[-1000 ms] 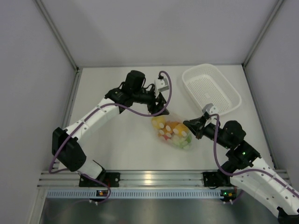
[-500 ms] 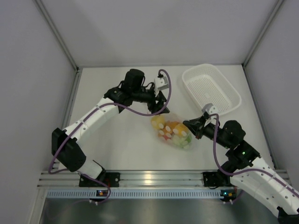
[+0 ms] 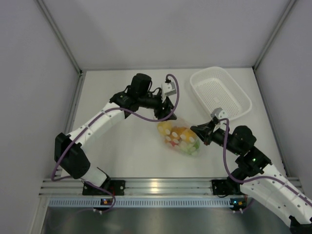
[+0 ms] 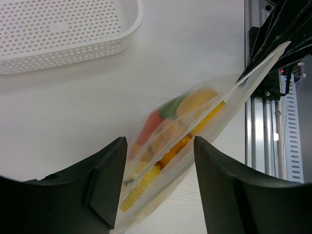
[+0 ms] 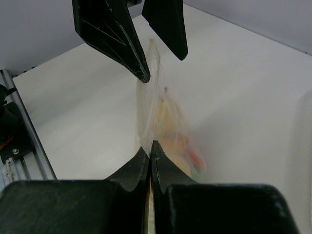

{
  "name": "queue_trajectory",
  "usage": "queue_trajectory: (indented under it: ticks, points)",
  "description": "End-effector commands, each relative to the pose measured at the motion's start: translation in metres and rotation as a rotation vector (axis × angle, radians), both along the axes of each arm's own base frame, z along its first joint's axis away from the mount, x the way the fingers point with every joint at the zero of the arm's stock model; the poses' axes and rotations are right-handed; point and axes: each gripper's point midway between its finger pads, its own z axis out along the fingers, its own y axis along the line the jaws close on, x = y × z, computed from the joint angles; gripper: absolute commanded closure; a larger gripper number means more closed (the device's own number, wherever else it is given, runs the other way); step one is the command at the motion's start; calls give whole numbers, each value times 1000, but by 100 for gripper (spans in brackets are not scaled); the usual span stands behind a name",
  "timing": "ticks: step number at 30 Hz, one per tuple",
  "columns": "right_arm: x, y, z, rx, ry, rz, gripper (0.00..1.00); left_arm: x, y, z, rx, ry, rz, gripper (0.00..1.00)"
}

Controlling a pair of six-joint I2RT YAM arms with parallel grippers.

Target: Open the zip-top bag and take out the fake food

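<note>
The zip-top bag [image 3: 180, 138] hangs over the middle of the bench [image 3: 126, 146], with the fake food [image 4: 168, 131] bunched inside. The right hand [image 5: 150, 146] pinches one edge. The left hand [image 3: 165, 116] stands spread astride the opposite end. The film looks thin, limp and slippery: grip the lip, not the contents.

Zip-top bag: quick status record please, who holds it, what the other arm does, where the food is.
zip-top bag: between the two arms; cannot tell if the seal is open
right gripper: fingers shut on the bag's edge
left gripper: fingers open, straddling the bag's other end
fake food: inside the bag
</note>
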Motion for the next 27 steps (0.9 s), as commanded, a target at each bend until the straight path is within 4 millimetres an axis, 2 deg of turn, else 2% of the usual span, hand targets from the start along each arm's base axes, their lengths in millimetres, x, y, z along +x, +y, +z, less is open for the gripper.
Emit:
queue_trajectory:
  ticks: [1, 4, 6, 7, 8, 9, 10, 12, 13, 14, 16, 19, 21, 22, 23, 24, 25, 26, 27]
  points:
    - [0, 2, 53, 101, -120, 15, 100, 1, -7, -1, -30, -23, -52, 37]
    - [0, 3, 55, 96, -126, 21, 100, -3, -9, -6, -35, 6, -83, 22]
    - [-1, 4, 56, 95, -127, 26, 100, -4, -11, -10, -37, 19, -97, 19]
    - [-1, 4, 57, 95, -129, 25, 100, -6, -12, -10, -41, 23, -111, 22]
    - [0, 3, 57, 93, -130, 22, 100, -7, -12, -12, -41, 27, -116, 27]
    - [0, 4, 58, 93, -129, 24, 100, -7, -12, -10, -42, 25, -116, 40]
    - [1, 4, 57, 90, -127, 22, 100, -6, -12, -10, -42, 24, -114, 46]
    - [2, 4, 55, 86, -122, 19, 100, -4, -11, -5, -42, 9, -96, 64]
    - [3, 5, 54, 83, -116, 18, 100, -2, -11, -4, -39, 4, -84, 85]
    - [5, 4, 52, 79, -113, 9, 100, 4, -8, -1, -28, -15, -44, 92]
    - [11, 6, 49, 73, -98, -10, 100, 11, -4, 8, -22, -23, 27, 100]
    - [30, 5, 45, 58, -50, -84, 95, 37, 14, 24, 6, -51, 266, 100]
    - [39, 8, 56, 65, -46, -102, 84, 59, 38, 38, 22, -82, 497, 100]
    - [48, 15, 50, 59, -3, -109, 82, 64, 48, 43, 22, -87, 574, 100]
    - [53, 18, 51, 58, 12, -115, 82, 66, 62, 54, 11, -106, 656, 100]
    - [58, 22, 65, 77, 11, -115, 78, 72, 79, 57, 16, -113, 769, 100]
    - [67, 30, 54, 68, 76, -121, 77, 68, 91, 63, -3, -97, 830, 100]
    - [73, 34, 66, 89, 84, -130, 75, 67, 99, 66, -24, -75, 891, 100]
    - [77, 38, 66, 98, 107, -130, 73, 67, 109, 69, -38, -71, 954, 100]
